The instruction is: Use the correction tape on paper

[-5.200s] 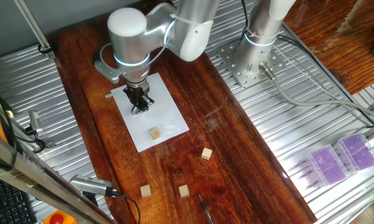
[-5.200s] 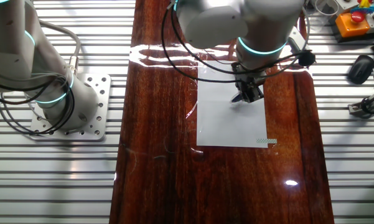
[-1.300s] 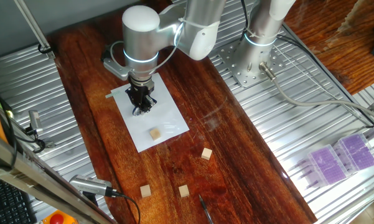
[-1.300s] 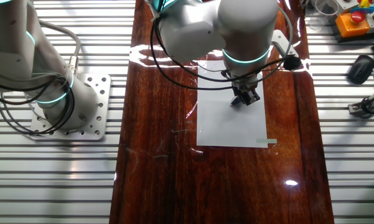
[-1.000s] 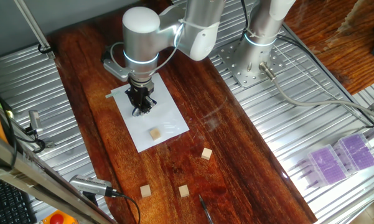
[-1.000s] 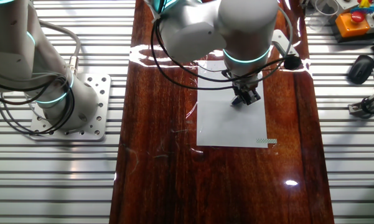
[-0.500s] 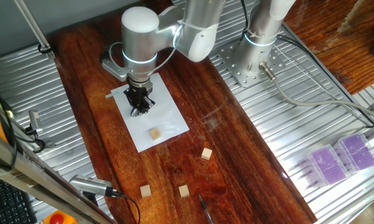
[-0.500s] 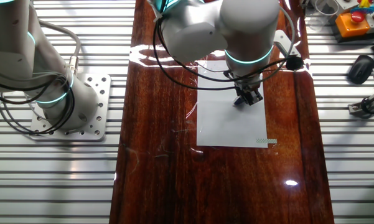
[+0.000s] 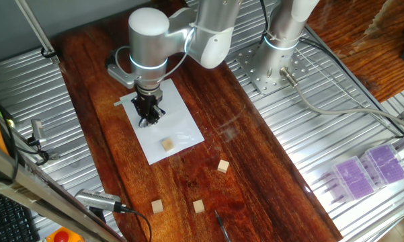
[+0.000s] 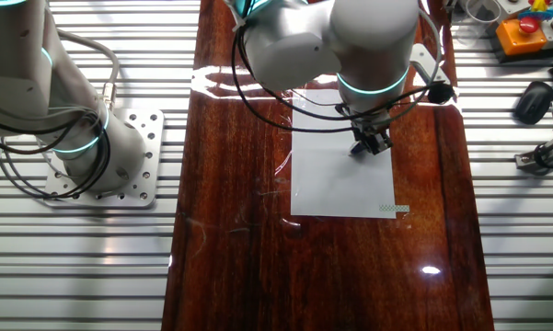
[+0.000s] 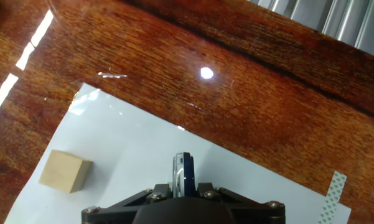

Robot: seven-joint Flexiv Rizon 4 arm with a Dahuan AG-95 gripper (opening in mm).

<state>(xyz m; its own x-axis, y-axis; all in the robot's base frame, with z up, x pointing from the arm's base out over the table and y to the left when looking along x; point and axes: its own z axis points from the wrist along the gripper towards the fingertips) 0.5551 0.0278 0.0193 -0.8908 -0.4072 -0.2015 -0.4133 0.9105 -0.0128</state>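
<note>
Pincer [image 9: 148,118] with correction tape [image 11: 183,173] farther along paper [image 9: 178,128]

robotics lab or test cell. indicators: a polished wooden tabletop [image 9: 255,168] set on ribbed aluminium extrusion decking [image 9: 336,128]; a perforated metal base plate [image 9: 265,70] bolted beside the tabletop's far edge, carrying a robot arm [image 9: 188,33]; a second arm [image 10: 37,83] on its own plate; an orange box with a red button [image 10: 524,28] and a computer mouse [image 10: 532,101] off one corner; cabling [image 9: 322,107] across the decking.
</note>
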